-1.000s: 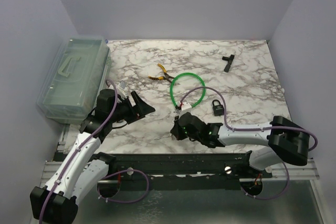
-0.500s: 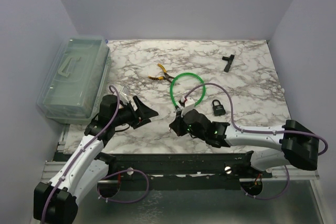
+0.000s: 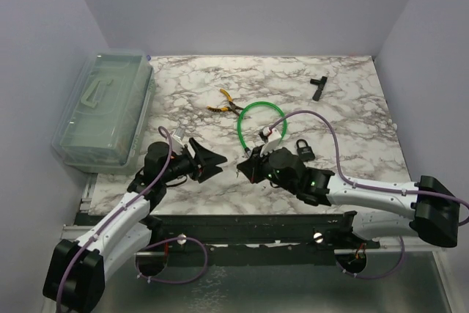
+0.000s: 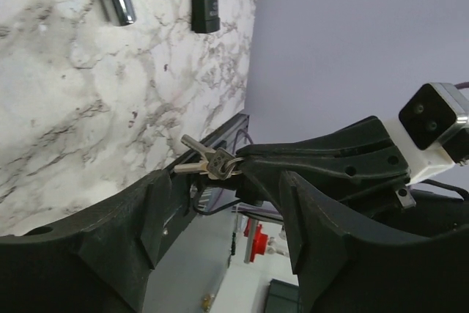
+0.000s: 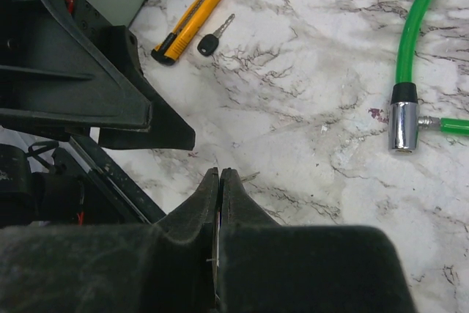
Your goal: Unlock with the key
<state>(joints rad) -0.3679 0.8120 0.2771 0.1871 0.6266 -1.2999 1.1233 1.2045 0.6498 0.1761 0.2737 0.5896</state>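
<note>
So: the key (image 4: 207,163), silvery, one of two on a ring, is pinched at the tips of the right end effector (image 4: 248,168), well above the bench (image 3: 352,108) near its near edge, just in front of the left end effector's (image 4: 223,192) spread fingers. One padlock (image 3: 303,150) lies to the right. Only the right wrist view shows a black-headed key (image 5: 212,38).

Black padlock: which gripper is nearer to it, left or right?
Right. The right gripper, shut on the key, sits just left of the black padlock, its wrist beside it. The left gripper is farther left, beyond the right gripper.
</note>
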